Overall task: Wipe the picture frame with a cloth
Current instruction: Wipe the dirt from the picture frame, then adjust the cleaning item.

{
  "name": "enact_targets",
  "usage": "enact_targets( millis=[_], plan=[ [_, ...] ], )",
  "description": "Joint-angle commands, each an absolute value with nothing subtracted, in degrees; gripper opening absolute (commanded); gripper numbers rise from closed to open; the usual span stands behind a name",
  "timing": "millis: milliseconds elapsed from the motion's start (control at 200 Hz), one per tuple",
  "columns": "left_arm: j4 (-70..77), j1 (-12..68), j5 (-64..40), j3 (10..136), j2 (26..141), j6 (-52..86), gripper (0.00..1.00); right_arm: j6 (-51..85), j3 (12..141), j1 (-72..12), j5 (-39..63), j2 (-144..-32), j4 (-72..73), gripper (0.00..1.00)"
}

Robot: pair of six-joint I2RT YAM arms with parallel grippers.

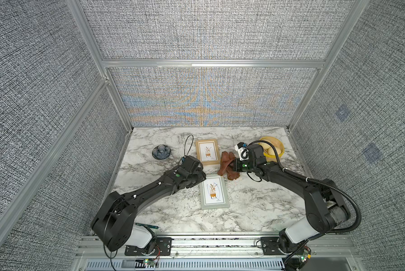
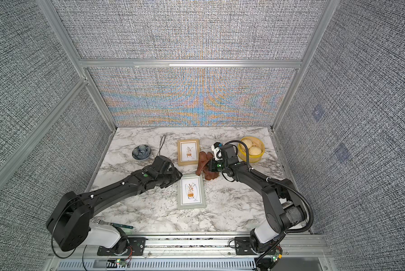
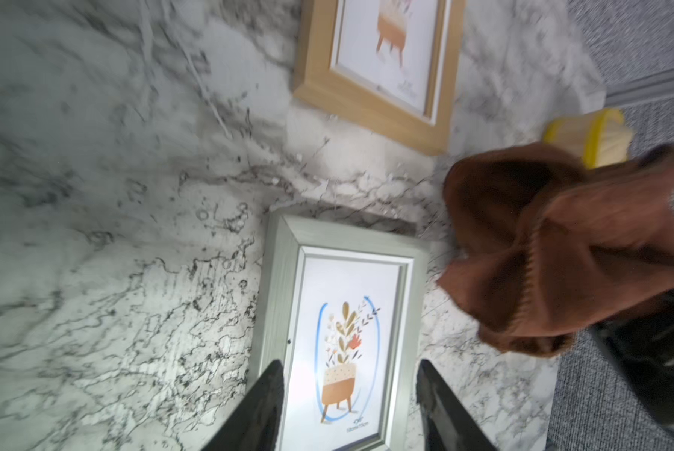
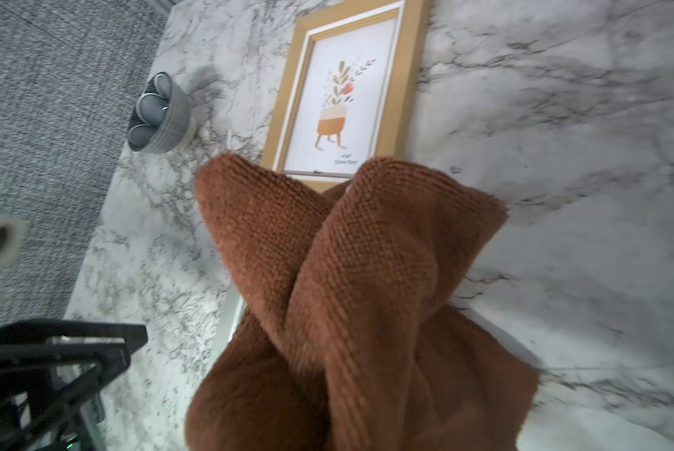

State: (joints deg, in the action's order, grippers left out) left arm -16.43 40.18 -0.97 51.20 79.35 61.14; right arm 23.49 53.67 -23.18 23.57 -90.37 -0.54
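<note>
On the marble table (image 1: 255, 206) there are two picture frames, one cloth, one bowl and one yellow basket, and two arms work above them. The wooden frame (image 1: 207, 152) lies farther back and the grey frame (image 1: 214, 192) lies nearer, both flat and apart from each other. The cloth (image 1: 227, 165), reddish-brown and bunched, is just beside the right edge of the wooden frame and near the far right corner of the grey frame. The right gripper (image 1: 233, 164) is closed on it. I cannot tell if its lowest fold touches the table. The left gripper (image 3: 351, 410) is over the grey frame with its fingers (image 3: 265, 410) spread and nothing between them. The blue bowl (image 1: 161, 152) stands alone at the left. The yellow basket (image 2: 252, 149) at the right holds two pale buns (image 2: 255, 151), and the right wrist partly covers it in a top view. Both top views hide the left fingers under the wrist, and only the wrist views show them. In the right wrist view the cloth hides the right fingers and most of the grey frame.
</note>
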Motion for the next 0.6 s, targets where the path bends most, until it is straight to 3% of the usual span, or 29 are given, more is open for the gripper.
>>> enact_targets(
  millis=[0, 175, 595],
  plan=[
    [-23.0, 39.6, 6.5, 51.5, 73.7, 59.0, 0.64, 27.5, 55.1, -23.9, 32.9, -91.4, 2.4, 0.0],
    [-16.4, 39.4, 5.2, 48.4, 62.9, 55.2, 0.83, 27.0, 59.5, -28.9, 36.6, -94.1, 2.9, 0.0],
    [-12.5, 39.0, 3.6, 46.5, 63.0, 59.0, 0.84, 33.6, 65.6, -37.1, 41.5, -98.3, 10.7, 0.0]
  ],
)
